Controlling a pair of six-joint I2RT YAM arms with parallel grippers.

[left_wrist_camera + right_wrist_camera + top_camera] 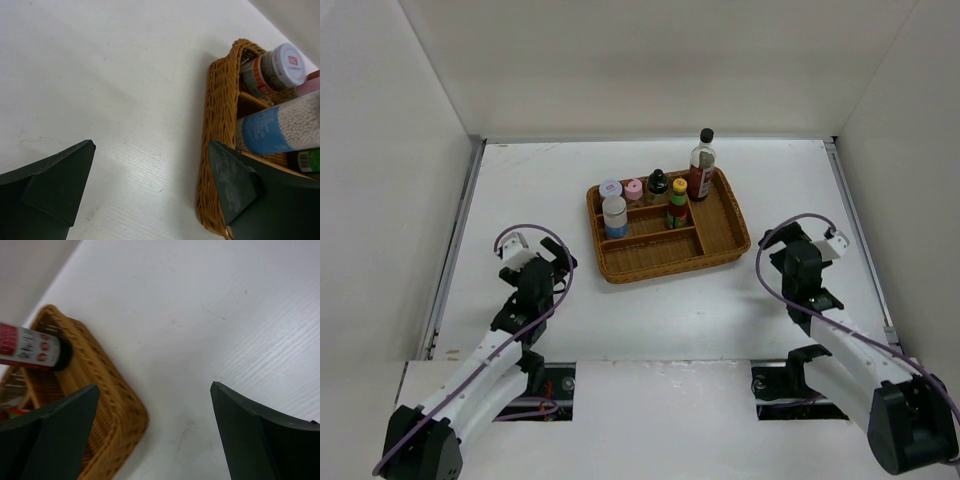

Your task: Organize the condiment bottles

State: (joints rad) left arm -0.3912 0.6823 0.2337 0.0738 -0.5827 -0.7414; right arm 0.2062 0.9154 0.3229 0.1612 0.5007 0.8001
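Both arms sit back at the near side of the worktop (650,320). Left hand (150,150): fingers apart, holding nothing. Right hand (155,387): likewise apart and holding nothing. All six bottles stand upright inside the wicker divided tray (670,264), long axes vertical. The purple-white-topped shaker (610,188), pink-topped shaker (634,189) and black-topped shaker (657,183) line the back. The grey-lidded blue-labelled jar (614,215) and yellow-capped green-red sauce bottle (678,203) stand a row nearer. The tall dark red black-capped bottle (701,165) is at the far right corner. The tray lies ahead and to the right of the left hand, ahead and to the left of the right hand. I judge the left nearer the jar and the right nearer the tall bottle. Any further move means reaching forward and inward over the rim. The sorting looks close to done. Writing: the purple-white top carries a small red mark, and the tall bottle's red label has white characters; I can read neither. The jar's blue label shows no legible text.
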